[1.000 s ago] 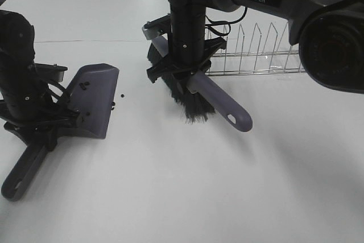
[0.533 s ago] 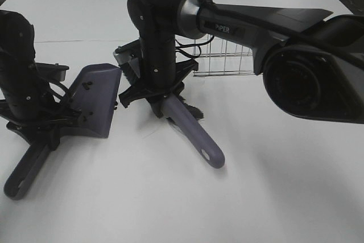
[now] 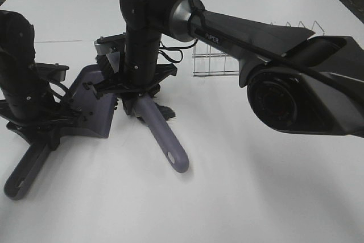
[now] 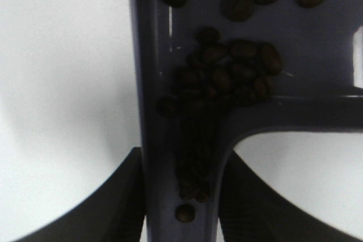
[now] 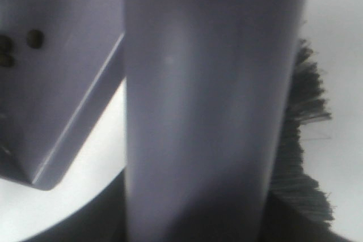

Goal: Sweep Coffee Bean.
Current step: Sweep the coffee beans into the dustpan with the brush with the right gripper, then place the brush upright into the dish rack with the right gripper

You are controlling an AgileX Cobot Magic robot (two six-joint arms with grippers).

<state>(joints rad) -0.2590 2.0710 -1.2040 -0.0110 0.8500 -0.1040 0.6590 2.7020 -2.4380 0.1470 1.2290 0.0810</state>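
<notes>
Right tool (image 3: 138,89) clamped on purple brush (image 3: 163,136) handle, bristles down on white tabletop (image 3: 256,192), just beside open edge of purple dustpan (image 3: 100,113). Left tool (image 3: 41,127) clamped on dustpan handle. Coffee bean (image 4: 227,75) heap inside dustpan at handle end, few loose farther in. Right arm blocks pan's front edge. Wire rack (image 3: 215,65) behind, apart.

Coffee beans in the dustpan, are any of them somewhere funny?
Yes. Most coffee beans sit heaped at the back of the purple dustpan, but a dark string of them lies down inside its hollow handle, not in the pan itself, which looks odd.
</notes>
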